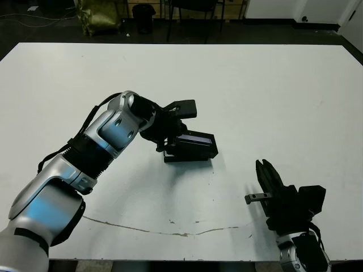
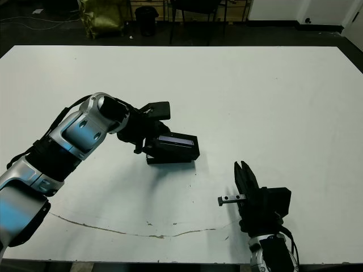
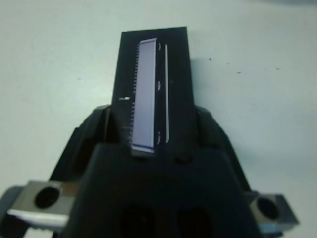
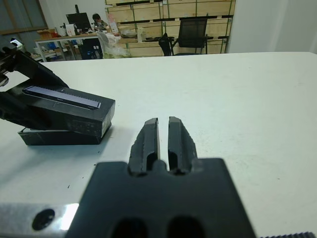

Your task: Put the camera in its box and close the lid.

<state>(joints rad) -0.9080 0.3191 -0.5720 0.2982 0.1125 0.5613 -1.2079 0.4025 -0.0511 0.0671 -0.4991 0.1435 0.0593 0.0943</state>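
The lid, a black shell with a silver-grey stripe, hangs tilted just over the box, whose black wall shows beneath it in the right wrist view. My left gripper is shut on the lid's near end, one finger on each long side. The lid runs straight out between those fingers. The camera is hidden. My right gripper rests low at the front right, well clear of the box, fingers shut on nothing.
A thin dark crack runs along the table near its front edge. Chairs and a bag stand beyond the table's far edge. A person sits far off at a desk.
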